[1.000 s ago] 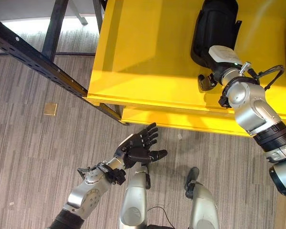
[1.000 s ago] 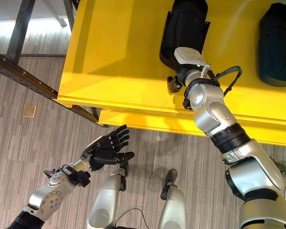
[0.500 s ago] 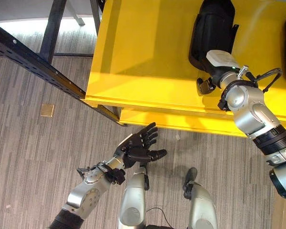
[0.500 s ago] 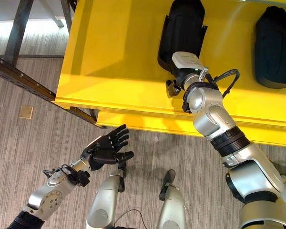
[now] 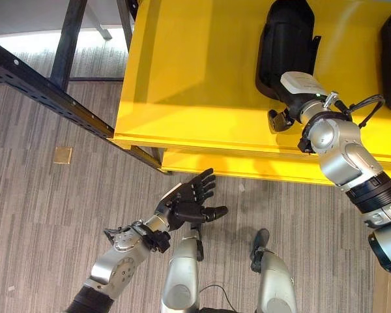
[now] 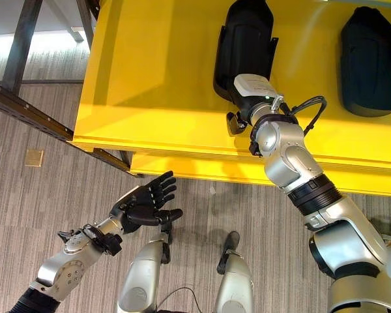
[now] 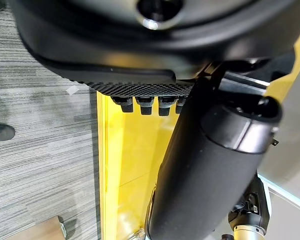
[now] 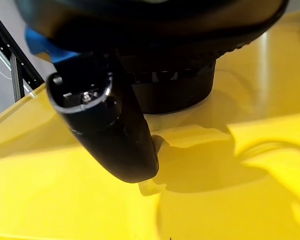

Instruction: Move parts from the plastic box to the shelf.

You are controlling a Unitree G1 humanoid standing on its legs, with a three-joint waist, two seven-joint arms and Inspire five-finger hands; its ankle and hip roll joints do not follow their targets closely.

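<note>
Glossy smooth yellow shelf (image 6: 156, 85); matt black plastic part (image 6: 242, 39); streaked grey floor (image 5: 45, 215) looks rough.

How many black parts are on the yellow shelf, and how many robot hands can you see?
Black parts on the yellow shelf: 2, one by the right hand, one further right
Robot hands: 2, with the left hand over the floor
Total: 4

Two parts (image 6: 242, 45) (image 6: 370, 62) lie side by side, apart, on the shelf (image 6: 163, 85), above the floor (image 6: 32, 215).
</note>
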